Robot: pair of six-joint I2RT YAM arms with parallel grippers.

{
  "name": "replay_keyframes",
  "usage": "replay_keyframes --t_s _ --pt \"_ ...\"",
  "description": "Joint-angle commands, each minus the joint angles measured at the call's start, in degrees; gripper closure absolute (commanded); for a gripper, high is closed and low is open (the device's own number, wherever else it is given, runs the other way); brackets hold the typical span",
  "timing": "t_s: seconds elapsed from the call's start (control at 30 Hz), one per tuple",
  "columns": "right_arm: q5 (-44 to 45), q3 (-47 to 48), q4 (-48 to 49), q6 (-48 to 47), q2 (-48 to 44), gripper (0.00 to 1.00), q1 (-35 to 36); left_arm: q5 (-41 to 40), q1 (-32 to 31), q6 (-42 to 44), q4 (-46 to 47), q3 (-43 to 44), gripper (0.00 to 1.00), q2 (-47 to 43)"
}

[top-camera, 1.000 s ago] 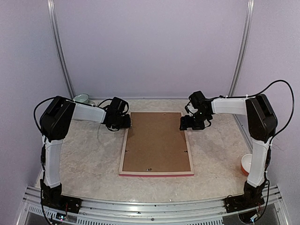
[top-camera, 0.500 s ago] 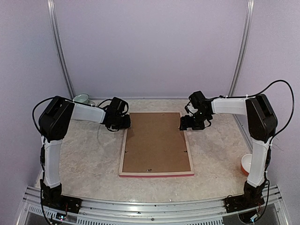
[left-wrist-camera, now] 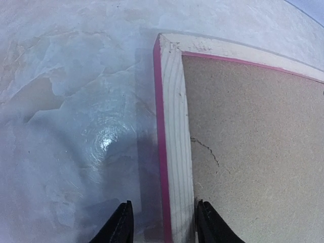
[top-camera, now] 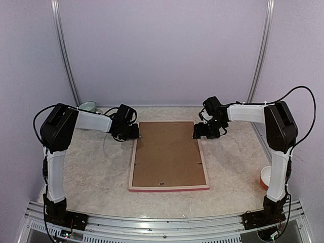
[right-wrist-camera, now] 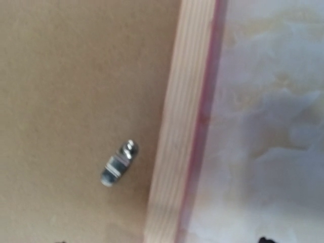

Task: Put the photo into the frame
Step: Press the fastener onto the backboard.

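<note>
Edged back, left hand (left-wrist-camera: 164, 225) (partly open) straddles the frame (left-wrist-camera: 174, 126) — not gripping.

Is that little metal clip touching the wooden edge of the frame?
Apart. The right wrist view shows a strip of brown backing board between the metal clip and the wooden rail of the frame.
</note>
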Motion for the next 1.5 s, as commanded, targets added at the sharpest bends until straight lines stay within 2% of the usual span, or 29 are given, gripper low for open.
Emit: replay_keyframes --t_s 0.0,0.4,1.03,1.47 --pt "0.84 3.67 -1.69 0.56 1.49 0.19 -0.27 -0.41 0.38 0.31 -1.83 -0.74 0.53 -3.71" --pt "2.79 8.76 -2.81 1.04 4.91 0.18 -0.45 1.52 2.27 0.67 0.84 -1.89 0.38 -4.57" --pt "4.55 10.00 -0.32 1.26 9.26 0.19 -0.98 5.91 4.14 3.02 6.93 -3.40 0.37 -1.17" --pt "4.05 10.96 -0.84 1.68 9.34 0.19 -0.98 12.00 4.14 5.44 10.81 -5.39 0.37 -1.74"
